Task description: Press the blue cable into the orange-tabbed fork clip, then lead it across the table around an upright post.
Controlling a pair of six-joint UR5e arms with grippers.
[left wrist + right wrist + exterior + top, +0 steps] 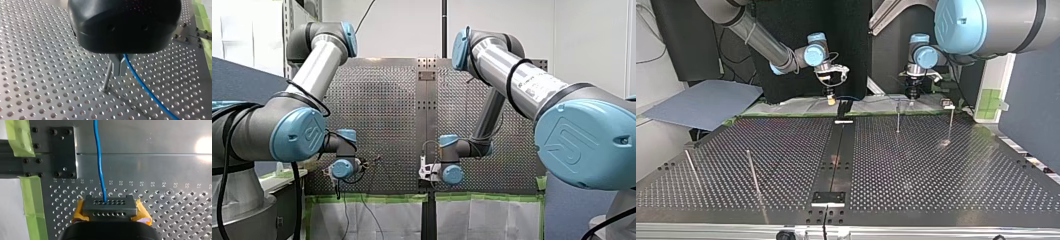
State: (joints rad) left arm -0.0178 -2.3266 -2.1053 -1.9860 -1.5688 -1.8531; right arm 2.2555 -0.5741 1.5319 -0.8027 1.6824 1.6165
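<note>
Left fingers [119,67], right fingers [109,207] closed.

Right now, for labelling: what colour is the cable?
The cable is blue; the right wrist view shows it best.

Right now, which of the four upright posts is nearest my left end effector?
The post just before my left end effector in the top view; its neighbour stands further right, the other two far left.
</note>
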